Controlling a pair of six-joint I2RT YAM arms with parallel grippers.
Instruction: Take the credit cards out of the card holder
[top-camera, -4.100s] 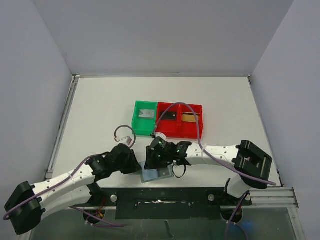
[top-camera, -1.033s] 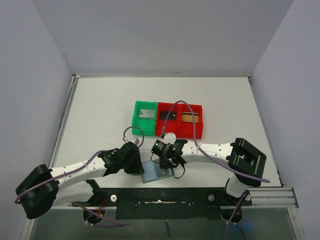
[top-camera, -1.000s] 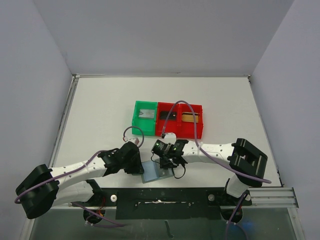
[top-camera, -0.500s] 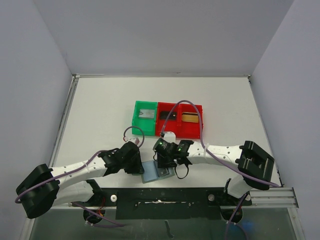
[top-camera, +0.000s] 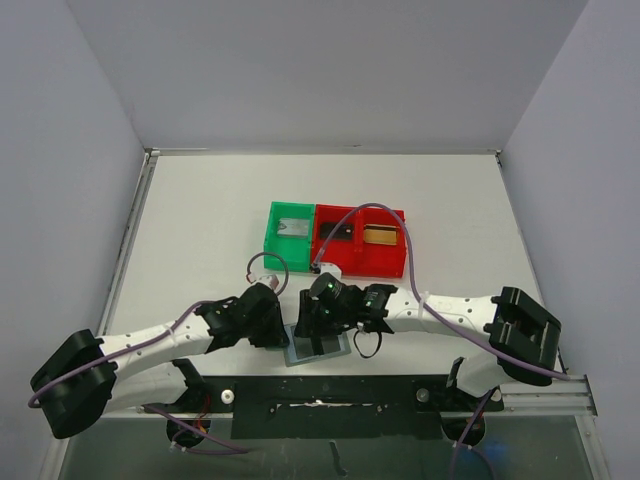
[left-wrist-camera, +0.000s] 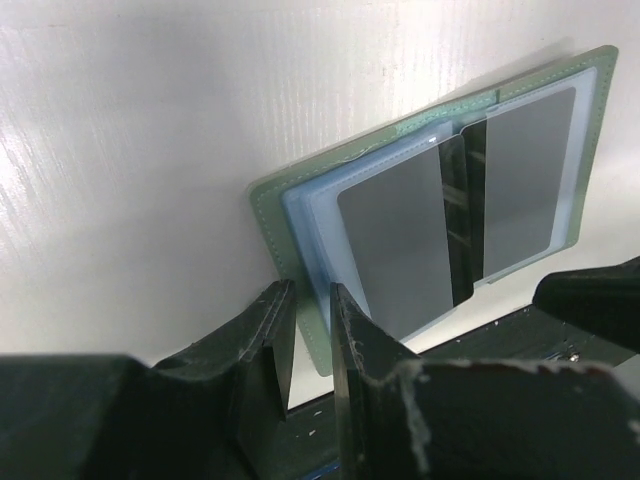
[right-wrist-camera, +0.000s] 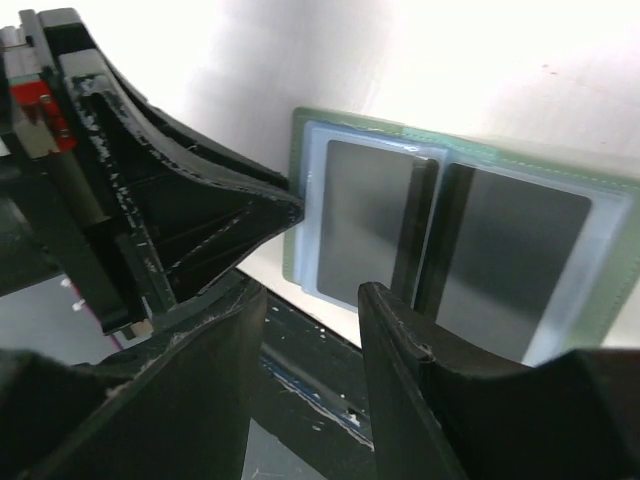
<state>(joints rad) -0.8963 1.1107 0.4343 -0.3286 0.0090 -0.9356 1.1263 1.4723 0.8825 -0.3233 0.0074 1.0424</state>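
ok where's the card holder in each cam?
Top external: card holder at the near table edge, bottom centre, partly under the right hand.
Left wrist: card holder right of centre, lying open, tilted.
Right wrist: card holder centre to right, lying open.
Shared landmark: the left hand at the holder's edge, visible in both wrist views too.

A robotics lab cell: plain grey walls (top-camera: 330, 70) around a white table (top-camera: 200, 220), black mounting plate (top-camera: 320, 392) at its near edge.

pale blue, green-edged card holder (left-wrist-camera: 300, 215); grey cards (left-wrist-camera: 395, 250)
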